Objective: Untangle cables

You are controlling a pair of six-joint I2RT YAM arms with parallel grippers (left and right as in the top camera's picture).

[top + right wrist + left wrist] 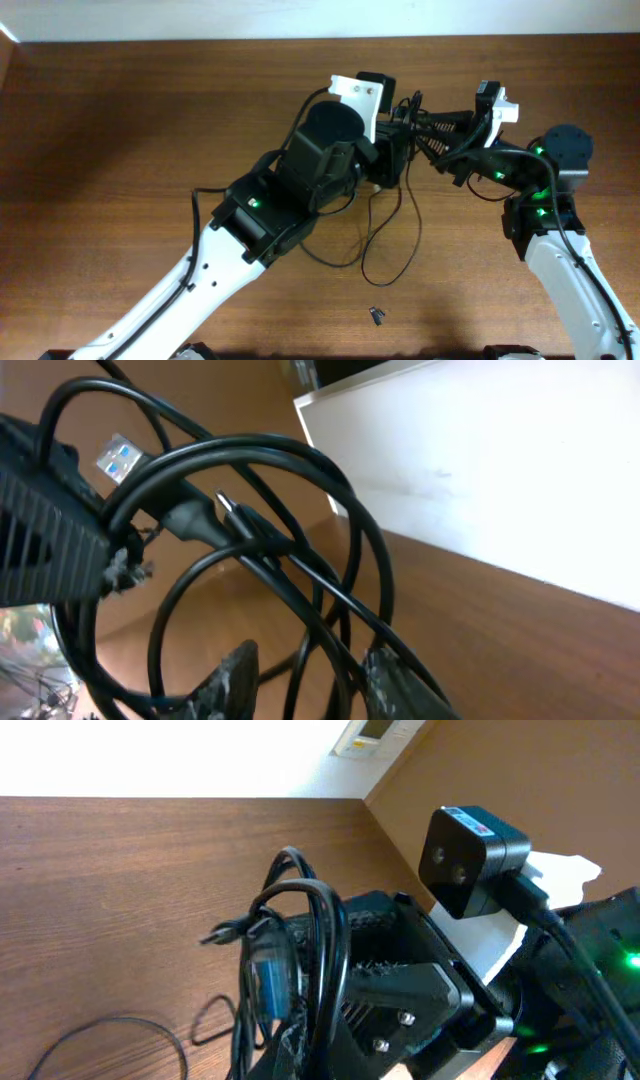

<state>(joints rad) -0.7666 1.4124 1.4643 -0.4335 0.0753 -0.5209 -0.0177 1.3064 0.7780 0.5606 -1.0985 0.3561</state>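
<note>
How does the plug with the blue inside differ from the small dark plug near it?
The blue-tongued plug is broad, boxy and silvery; the small plug is slim and dark. The blue-tongued plug sits at the tangle's upper edge; the small plug lies among the loops. Both end thin black cables.

Thin black cables (pixel 332 945) tangled in raised bundle; loose loops trailing.

We take this for a robotics lab or test room. The left arm (pixel 250 225) and the right arm (pixel 565 260) show green status lights (pixel 540 192) over a brown wood-grain table (pixel 100 150), with thin black cables (pixel 385 245) hanging between them. A camera (pixel 465 855) sits on one wrist. On the far side stands a plain white wall (pixel 200 18), and the left wrist view shows a small wall panel (pixel 375 732).
</note>
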